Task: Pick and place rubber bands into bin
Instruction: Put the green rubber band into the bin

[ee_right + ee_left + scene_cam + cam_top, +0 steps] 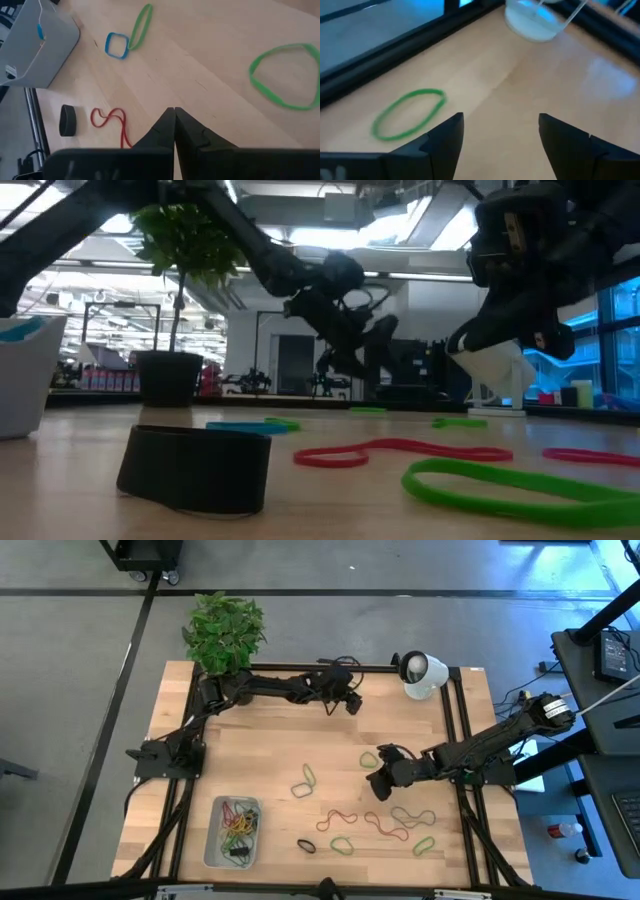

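Note:
The bin [212, 840], a pale grey tray, sits near the table's front left with several rubber bands [238, 825] in it. Loose rubber bands lie right of it: green [305, 780], red [340, 817], blue [412, 815], black [306, 845]. My left gripper [352, 705] hangs open near the far edge, nothing between its fingers [447, 137]; a green band [410, 112] lies on the wood ahead of it. My right gripper [174, 111] is shut and empty above the table, right of centre [378, 780], with a green band [282, 75] and a red band [110, 120] below.
A potted plant [225, 630] stands at the far left corner. A white rounded device [422, 675] stands at the far right, ahead of my left gripper. Black rails [455, 720] run along the table's sides. Bare wood lies between the bin and the far edge.

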Tool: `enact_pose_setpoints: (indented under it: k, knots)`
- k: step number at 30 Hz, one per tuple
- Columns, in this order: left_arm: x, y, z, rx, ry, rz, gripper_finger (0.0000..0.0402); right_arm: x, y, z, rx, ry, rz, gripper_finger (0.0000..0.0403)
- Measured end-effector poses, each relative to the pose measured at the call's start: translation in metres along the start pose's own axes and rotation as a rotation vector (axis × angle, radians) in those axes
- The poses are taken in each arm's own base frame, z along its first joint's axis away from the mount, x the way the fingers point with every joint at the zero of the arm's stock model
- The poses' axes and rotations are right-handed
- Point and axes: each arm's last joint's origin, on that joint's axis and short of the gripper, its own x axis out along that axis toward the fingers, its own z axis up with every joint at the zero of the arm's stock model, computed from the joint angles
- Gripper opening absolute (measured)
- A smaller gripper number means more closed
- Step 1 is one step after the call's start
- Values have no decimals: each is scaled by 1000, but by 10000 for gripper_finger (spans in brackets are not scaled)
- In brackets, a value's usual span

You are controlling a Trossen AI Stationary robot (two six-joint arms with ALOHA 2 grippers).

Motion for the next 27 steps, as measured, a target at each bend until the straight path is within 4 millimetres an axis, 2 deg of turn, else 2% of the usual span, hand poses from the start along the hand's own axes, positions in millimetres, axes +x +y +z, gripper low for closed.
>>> enact_pose_setpoints:
  k: [3, 5, 12, 15, 20, 27]
  knots:
    - [-3, -5, 2, -93, 3, 44, 251, 0, 0, 0, 27, -2, 4, 7]
    - [-4, -1, 4, -128, 48, 84, 251, 0, 0, 0, 44, -9, 0, 7]
    - [-9, -5, 20, -61, 78, 32, 232, 0, 0, 0, 44, -15, -3, 7]
    - [-12, -3, 25, -75, 107, 70, 222, 0, -1, 0, 37, -20, -13, 7]
    - [-15, 22, 27, -171, 163, 226, 204, 0, -1, 1, 0, -37, -18, 7]
    - [-13, 67, 34, -453, 189, 267, 179, 0, 0, 1, -35, -39, -17, 7]
